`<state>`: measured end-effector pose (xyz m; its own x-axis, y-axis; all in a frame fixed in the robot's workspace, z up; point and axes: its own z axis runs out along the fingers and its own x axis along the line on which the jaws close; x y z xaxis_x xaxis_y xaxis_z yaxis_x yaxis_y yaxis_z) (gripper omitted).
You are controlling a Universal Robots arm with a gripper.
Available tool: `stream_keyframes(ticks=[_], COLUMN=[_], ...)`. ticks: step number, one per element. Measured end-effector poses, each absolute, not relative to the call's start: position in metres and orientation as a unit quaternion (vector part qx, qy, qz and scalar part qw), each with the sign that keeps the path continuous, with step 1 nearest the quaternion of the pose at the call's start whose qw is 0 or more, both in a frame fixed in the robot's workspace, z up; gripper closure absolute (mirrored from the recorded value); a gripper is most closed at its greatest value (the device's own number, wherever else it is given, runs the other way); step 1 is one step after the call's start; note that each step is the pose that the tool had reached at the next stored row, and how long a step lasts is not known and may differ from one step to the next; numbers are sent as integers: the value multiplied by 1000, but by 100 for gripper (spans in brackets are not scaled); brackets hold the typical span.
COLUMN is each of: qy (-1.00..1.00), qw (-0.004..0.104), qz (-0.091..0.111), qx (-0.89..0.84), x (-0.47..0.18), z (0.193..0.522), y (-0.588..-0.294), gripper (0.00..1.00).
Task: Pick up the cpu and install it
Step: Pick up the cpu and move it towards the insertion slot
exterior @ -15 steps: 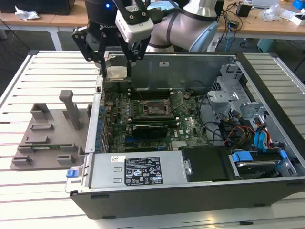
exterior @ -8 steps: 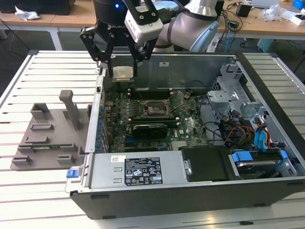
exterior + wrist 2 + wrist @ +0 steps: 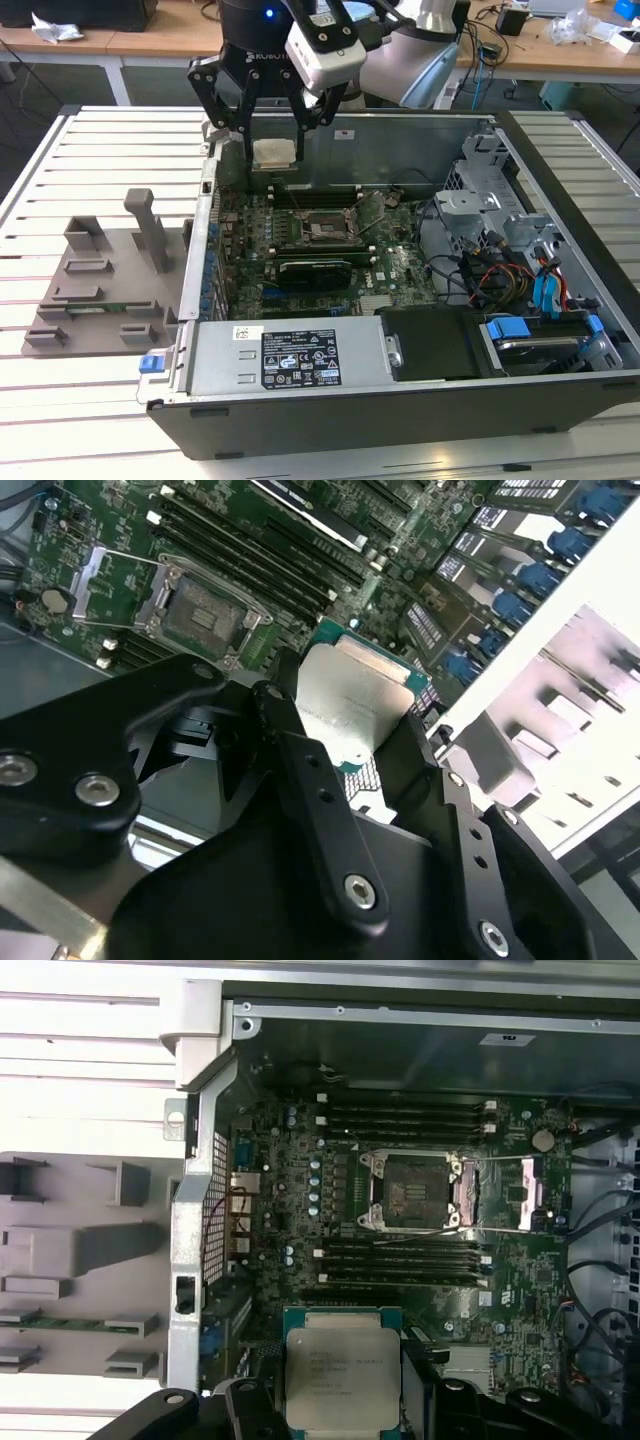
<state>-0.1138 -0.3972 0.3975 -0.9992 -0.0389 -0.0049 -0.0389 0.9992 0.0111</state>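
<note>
Exterior view: pickup done, silver-grey square cpu (image 3: 273,152) clamped in my black gripper (image 3: 273,147).
Metal-framed socket (image 3: 325,229) empty; installation outstanding.

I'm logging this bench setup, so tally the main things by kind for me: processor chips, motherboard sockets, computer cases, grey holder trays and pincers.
cpu: 1, held in the pincer
socket: 1, with no chip in it
computer case: 1, open
grey holder tray: 1, outside the case
pincer: 1
Total: 5
</note>
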Motion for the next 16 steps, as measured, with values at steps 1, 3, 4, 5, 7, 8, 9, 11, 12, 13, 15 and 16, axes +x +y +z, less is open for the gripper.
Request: stream_keyframes(ticks=[1, 3, 4, 5, 7, 8, 9, 11, 12, 13, 15, 16], qy=[1000, 1000, 1000, 1000, 1000, 1000, 1000, 1000, 1000, 1000, 1000, 1000], qw=[2, 2, 2, 2, 2, 2, 2, 2, 2, 2, 2, 2], qz=[6, 6, 6, 6, 6, 6, 6, 6, 6, 6, 6, 6], qx=[-19, -19, -19, -19, -19, -20, -19, -19, -19, -19, -19, -19], x=[-113, -110, -108, -107, -103, -101, -99, -96, -94, -93, -90, -88], z=[397, 397, 398, 397, 397, 397, 397, 397, 397, 397, 396, 395], y=[-397, -397, -397, -397, -397, -397, -397, -397, -397, -397, -396, -396], gripper=[45, 45, 45, 45, 45, 45, 45, 45, 45, 45, 45, 45])
